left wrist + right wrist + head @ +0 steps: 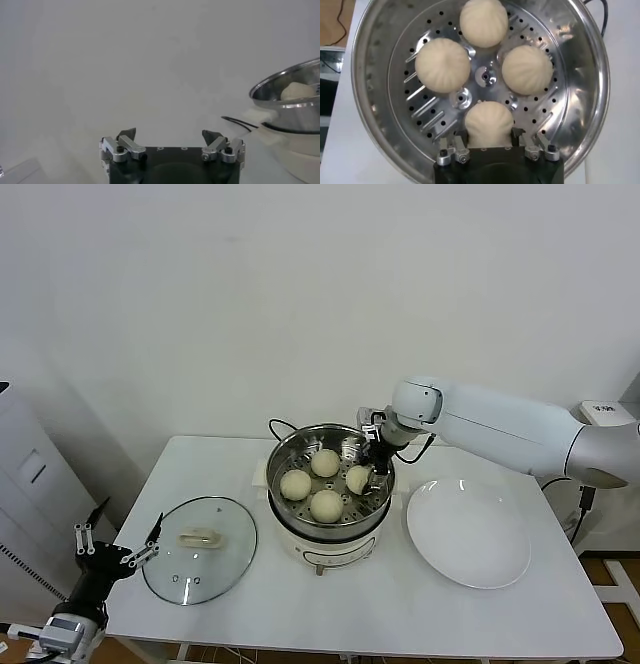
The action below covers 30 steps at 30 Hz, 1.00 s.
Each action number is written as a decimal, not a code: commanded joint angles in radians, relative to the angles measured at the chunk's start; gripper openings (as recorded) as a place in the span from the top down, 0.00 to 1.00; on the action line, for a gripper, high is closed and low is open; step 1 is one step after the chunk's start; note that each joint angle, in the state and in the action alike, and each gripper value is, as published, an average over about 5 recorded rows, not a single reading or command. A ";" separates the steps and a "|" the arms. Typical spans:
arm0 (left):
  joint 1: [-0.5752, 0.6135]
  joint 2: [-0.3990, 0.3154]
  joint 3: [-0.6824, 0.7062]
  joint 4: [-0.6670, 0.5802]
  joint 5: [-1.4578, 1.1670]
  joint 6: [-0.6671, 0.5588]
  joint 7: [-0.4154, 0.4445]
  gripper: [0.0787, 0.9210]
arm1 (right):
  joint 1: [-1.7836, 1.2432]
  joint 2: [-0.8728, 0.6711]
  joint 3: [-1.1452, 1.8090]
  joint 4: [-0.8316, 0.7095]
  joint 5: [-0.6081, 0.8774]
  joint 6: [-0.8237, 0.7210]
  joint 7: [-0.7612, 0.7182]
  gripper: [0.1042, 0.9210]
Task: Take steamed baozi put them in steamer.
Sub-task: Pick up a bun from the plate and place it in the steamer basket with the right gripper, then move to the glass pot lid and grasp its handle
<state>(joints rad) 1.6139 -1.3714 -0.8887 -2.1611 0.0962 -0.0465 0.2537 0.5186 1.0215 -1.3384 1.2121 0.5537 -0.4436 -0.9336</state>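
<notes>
Letting go of the last bun, my right tool [489,142] sits low inside the steamer [283,452]. Its two fingers are opening around a steamed baozi [489,125], one on each side, and the bun seems to sit on the holey floor. I think the next job is just to lift out.

Three more steamed baozi rest in the steamer too. One [442,65] sits just beside that bun, one [526,69] is near it on the other side, and one [483,22] is at the far edge. All four are close together, so there is little room.

Here is what could go wrong. If I open the fingers wide, they may push the buns next door. If the soft dough sticks to a finger, the bun may come up with the tool and roll. If I pull out crooked, I may bump the shiny wall.

Beside the steamer, the white plate [468,534] lies bare on the bench [400,604]. The glass lid [199,547] lies on the other side. My left tool [117,542] waits open and empty off the bench's near corner.
</notes>
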 commanded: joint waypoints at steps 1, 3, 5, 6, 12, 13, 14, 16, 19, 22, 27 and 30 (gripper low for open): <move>0.000 0.004 0.000 -0.004 -0.001 0.001 0.000 0.12 | 0.037 -0.007 0.009 -0.003 0.051 -0.006 0.012 0.23; 0.000 0.005 0.000 -0.005 -0.002 0.001 0.000 0.12 | 0.054 -0.024 0.021 -0.001 0.067 -0.003 0.008 0.18; 0.000 0.006 0.000 -0.005 -0.003 0.001 0.000 0.12 | 0.060 -0.047 0.050 0.004 0.082 0.006 0.014 0.14; -0.001 0.006 0.000 -0.006 -0.003 0.001 0.000 0.12 | 0.057 -0.062 0.072 0.008 0.095 0.017 0.028 0.13; -0.010 0.007 0.006 -0.010 -0.006 0.003 -0.007 0.12 | -0.105 -0.144 0.281 0.016 0.323 0.199 0.485 0.12; -0.013 0.009 0.010 -0.010 -0.006 0.003 -0.011 0.12 | -0.162 -0.151 0.325 0.006 0.360 0.250 0.598 0.12; -0.016 0.012 0.014 -0.011 -0.005 0.004 -0.015 0.12 | -0.218 -0.155 0.376 -0.007 0.380 0.294 0.690 0.12; -0.022 0.018 0.022 -0.013 -0.003 0.007 -0.023 0.12 | -0.356 -0.158 0.536 -0.036 0.406 0.389 0.875 0.12; -0.030 0.028 0.029 -0.018 -0.002 0.013 -0.032 0.12 | -0.521 -0.167 0.766 -0.038 0.417 0.469 1.078 0.12; -0.035 0.034 0.034 -0.023 -0.002 0.016 -0.039 0.12 | -0.689 -0.197 0.969 -0.002 0.415 0.512 1.191 0.12; -0.033 0.033 0.040 -0.028 0.000 0.012 -0.043 0.12 | -0.986 -0.224 1.299 0.079 0.414 0.527 1.251 0.12; -0.029 0.029 0.041 -0.028 0.007 0.006 -0.044 0.12 | -1.187 -0.221 1.482 0.161 0.396 0.524 1.242 0.12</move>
<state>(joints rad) 1.5861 -1.3441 -0.8545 -2.1862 0.0953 -0.0356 0.2181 -0.0456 0.8431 -0.5431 1.2413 0.9011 -0.0546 -0.0338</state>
